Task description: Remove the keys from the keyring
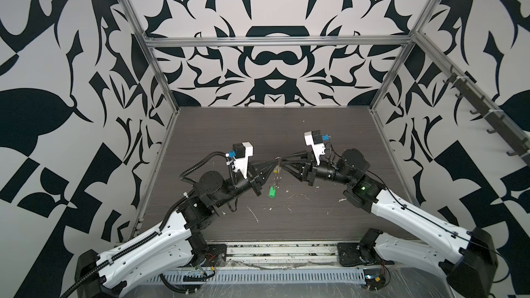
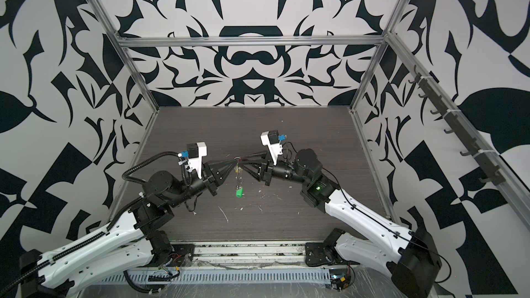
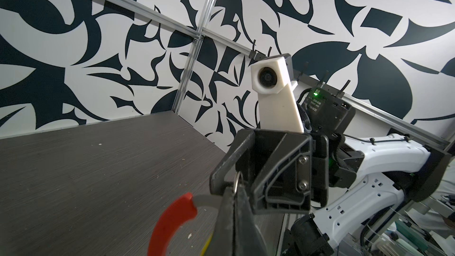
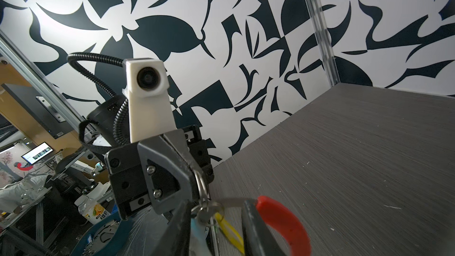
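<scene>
1. Left wrist view shows the left claw (image 3: 232, 194) shut tight on the keyring (image 3: 204, 197), pinching a small metal ring on the wire just beside the red sleeve (image 3: 172, 220)
2. Facing it tip to tip, the right claw (image 3: 236, 185) has its jaws partly apart, straddling that same ring with a gap on either side; I judge it is not clamping anything
3. In both top views the loop hangs from that pinch above the table (image 1: 315, 133), edge-on and thin; the yellow key (image 4: 229, 227) dangles close under the claws and the green key (image 1: 272, 192) hangs lowest, though I cannot tell whether it touches the tabletop
4. Handling, as a judgement: the wire looks stiff but springy and very light, the bare metal is slippery, the keys are tiny and swing freely, and nothing seems fragile
5. Best hold: pin the wire or the sleeve, since plastic gives better grip, take each key by its plastic head and slide it along the wire towards the opening, which I cannot locate
</scene>
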Robot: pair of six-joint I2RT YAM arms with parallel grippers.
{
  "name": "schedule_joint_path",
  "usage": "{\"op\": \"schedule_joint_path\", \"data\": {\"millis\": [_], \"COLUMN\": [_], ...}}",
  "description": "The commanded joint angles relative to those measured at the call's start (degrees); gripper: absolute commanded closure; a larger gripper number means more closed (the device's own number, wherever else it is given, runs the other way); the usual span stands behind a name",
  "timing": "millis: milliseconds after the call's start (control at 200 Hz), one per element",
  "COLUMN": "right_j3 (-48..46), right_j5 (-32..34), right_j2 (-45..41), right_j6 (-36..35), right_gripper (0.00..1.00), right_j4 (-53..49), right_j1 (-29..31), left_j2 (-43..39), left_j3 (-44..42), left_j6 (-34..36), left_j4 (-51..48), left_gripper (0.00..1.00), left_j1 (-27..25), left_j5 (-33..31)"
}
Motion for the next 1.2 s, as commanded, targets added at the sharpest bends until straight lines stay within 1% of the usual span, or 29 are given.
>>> {"op": "schedule_joint_path", "data": {"millis": [0,170,450,545,680,755,785,850,870,940,1015,1050,1120,1195], "right_j3": [1.92,1.97,2.18,2.35,2.75,3.6,4.11,5.21,5.54,7.64,10.6,12.11,14.59,16.51], "right_j5": [-1.72,-1.3,-1.28,-1.45,-2.15,-1.78,-1.6,-0.85,-0.51,0.46,0.61,1.06,1.01,0.69], "right_j2": [-0.43,-0.38,-0.04,0.1,-0.24,-1.41,-2.01,-3.39,-3.85,-4.83,-4.97,-4.73,-4.21,-3.49], "right_j6": [0.91,1.04,1.0,1.09,0.88,-1.09,-2.21,-4.75,-5.58,-8.7,-12.34,-14.1,-17.09,-19.38], "right_gripper": [0.66,0.69,0.78,0.84,1.0,1.0,1.0,1.0,1.0,1.0,1.0,1.0,1.0,1.0], "right_j4": [4.73,5.34,5.19,5.2,4.13,-0.23,-2.69,-8.53,-10.43,-17.74,-26.42,-30.92,-37.6,-42.56], "right_j1": [0.15,0.15,0.19,0.15,0.15,0.15,0.15,0.15,0.17,0.15,0.21,0.15,0.15,0.19], "left_j2": [-0.79,-0.58,-0.24,0.09,0.44,-0.13,-0.59,-1.86,-2.26,-3.27,-3.59,-3.36,-2.29,-0.22], "left_j3": [-0.47,-0.46,-0.39,-0.35,-0.16,0.17,0.15,0.22,0.23,1.1,3.06,4.26,7.16,10.54], "left_j6": [-0.45,-0.45,-0.71,-0.89,-1.33,-1.39,-1.25,-0.99,-0.79,0.63,2.01,2.56,3.48,3.13], "left_j4": [2.67,2.72,2.6,2.7,2.39,0.85,0.2,-1.45,-2.08,-5.04,-9.39,-11.85,-17.0,-22.16], "left_gripper": [1.0,1.0,1.0,1.0,1.0,1.0,0.93,0.74,0.69,0.59,0.53,0.52,0.52,0.55], "left_j1": [-0.03,-0.03,-0.02,-0.03,-0.02,-0.03,-0.03,0.02,-0.03,-0.03,-0.03,-0.03,0.42,2.78], "left_j5": [0.47,0.82,1.17,1.52,2.03,1.84,1.44,0.53,0.23,0.48,1.78,2.47,4.78,9.62]}}
